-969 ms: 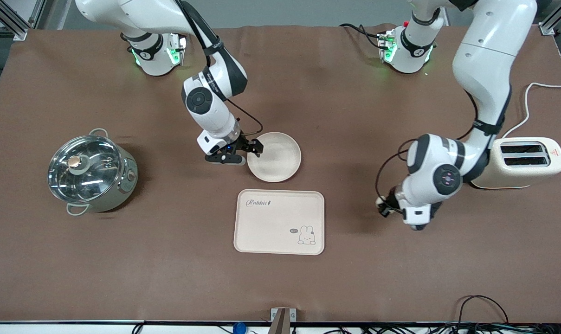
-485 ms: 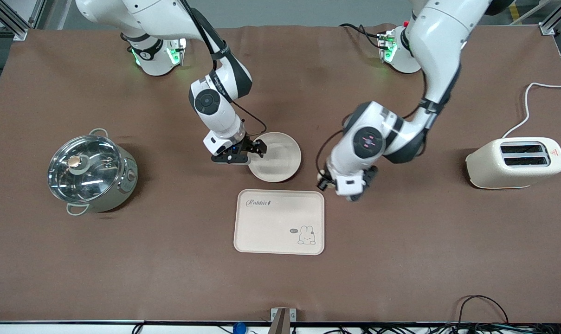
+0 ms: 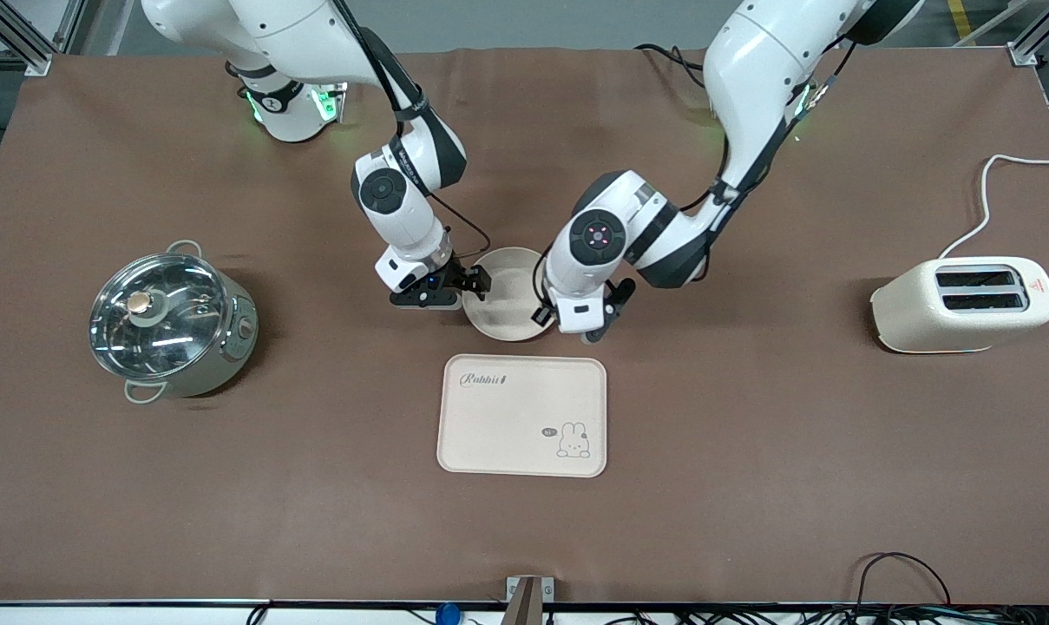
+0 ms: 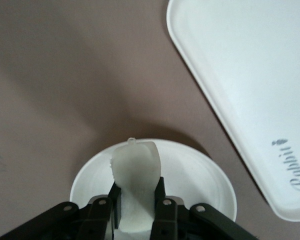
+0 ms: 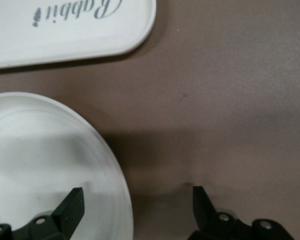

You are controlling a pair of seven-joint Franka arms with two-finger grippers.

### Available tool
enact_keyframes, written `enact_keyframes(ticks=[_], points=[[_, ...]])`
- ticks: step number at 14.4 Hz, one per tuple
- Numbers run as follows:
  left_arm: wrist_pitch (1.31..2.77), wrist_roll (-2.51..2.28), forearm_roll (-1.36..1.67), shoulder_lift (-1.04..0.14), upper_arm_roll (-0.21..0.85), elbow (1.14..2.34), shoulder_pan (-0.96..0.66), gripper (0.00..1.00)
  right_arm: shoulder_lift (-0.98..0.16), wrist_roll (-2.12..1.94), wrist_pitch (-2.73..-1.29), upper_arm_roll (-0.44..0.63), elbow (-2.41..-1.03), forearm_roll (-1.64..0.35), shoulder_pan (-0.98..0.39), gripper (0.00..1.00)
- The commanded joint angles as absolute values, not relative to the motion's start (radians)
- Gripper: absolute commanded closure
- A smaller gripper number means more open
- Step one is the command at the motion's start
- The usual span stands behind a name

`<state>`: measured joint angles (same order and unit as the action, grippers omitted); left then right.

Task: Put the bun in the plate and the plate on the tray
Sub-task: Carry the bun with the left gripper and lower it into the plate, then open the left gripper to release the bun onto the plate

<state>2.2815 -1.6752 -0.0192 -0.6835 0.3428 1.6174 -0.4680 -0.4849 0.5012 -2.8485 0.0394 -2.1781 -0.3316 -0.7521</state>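
Since a second ago the left tool (image 4: 138,207), clamped on the small pale cream bun (image 4: 136,170), has swung from beside the toaster to above the round cream plate (image 3: 500,323), where it should descend before parting, while the right tool (image 5: 135,205) straddles the rim, apart.

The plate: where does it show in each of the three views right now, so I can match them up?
Front view: the plate lies mid-table, just farther from the camera than the tray, with both grippers at it.
Left wrist view: the plate sits under the bun held by the left gripper.
Right wrist view: the plate has its rim between the open fingers of the right gripper.
Shared landmark: the tray's "Rabbit" lettering.
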Motion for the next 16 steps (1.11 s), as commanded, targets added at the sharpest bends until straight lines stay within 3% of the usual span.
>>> enact_keyframes(ticks=[1,4,5,6,7,8,13,16], points=[[2.364,-1.683,0.0,-0.732,0.339,1.592,-0.514,0.69,-0.474,0.489,-2.869,0.043,-2.198,-0.342,-0.762,0.18],[2.382,-1.709,-0.005,-0.758,0.337,1.591,-0.563,0.64,-0.474,0.491,-2.867,0.043,-2.198,-0.342,-0.762,0.29],[2.382,-1.721,-0.012,-0.753,0.336,1.592,-0.563,0.53,-0.474,0.491,-2.869,0.043,-2.198,-0.342,-0.761,0.33],[2.382,-1.727,-0.012,-0.75,0.336,1.595,-0.561,0.35,-0.474,0.491,-2.87,0.043,-2.198,-0.342,-0.762,0.37],[2.382,-1.729,-0.014,-0.747,0.336,1.595,-0.563,0.08,-0.474,0.491,-2.87,0.043,-2.198,-0.342,-0.762,0.42],[2.382,-1.729,-0.015,-0.742,0.336,1.592,-0.563,0.0,-0.474,0.491,-2.87,0.043,-2.198,-0.342,-0.762,0.49],[2.329,-1.73,-0.014,-0.642,0.308,1.589,-0.54,0.0,-0.472,0.503,-2.873,0.041,-2.198,-0.345,-0.776,0.97],[2.266,-1.704,-0.084,-0.537,0.279,1.586,-0.479,0.0,-0.457,0.517,-2.87,0.041,-2.198,-0.353,-0.778,1.0]])
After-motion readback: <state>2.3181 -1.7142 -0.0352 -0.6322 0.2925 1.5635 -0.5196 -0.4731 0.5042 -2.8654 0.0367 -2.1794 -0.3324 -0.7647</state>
